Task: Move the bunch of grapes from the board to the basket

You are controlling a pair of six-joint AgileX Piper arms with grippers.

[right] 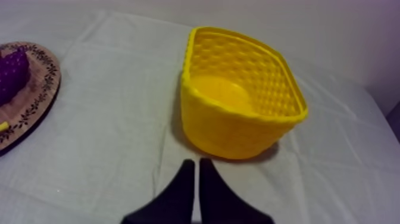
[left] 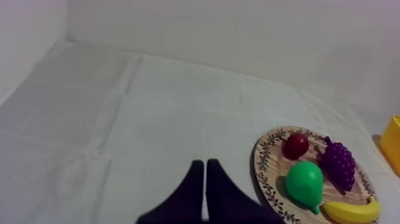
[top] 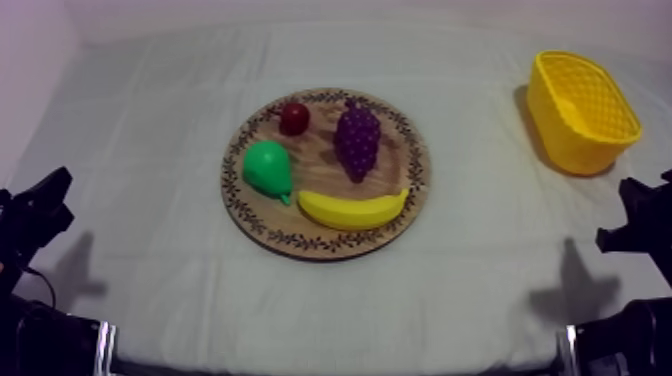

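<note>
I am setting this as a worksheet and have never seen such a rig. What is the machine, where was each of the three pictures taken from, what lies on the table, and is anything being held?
This is a robot with two arms, one at each side of a cloth-covered table. One picture looks down from a camera above. The other two come from cameras riding on each arm's wrist. The black wedge in each wrist picture is that arm's end effector, two fingers lying together: the left end effector and the right end effector. Both are shut and hold nothing. A wooden board carries a bunch of grapes, a pear, a banana and a small red fruit. A yellow basket stands apart on the robot's right.
</note>
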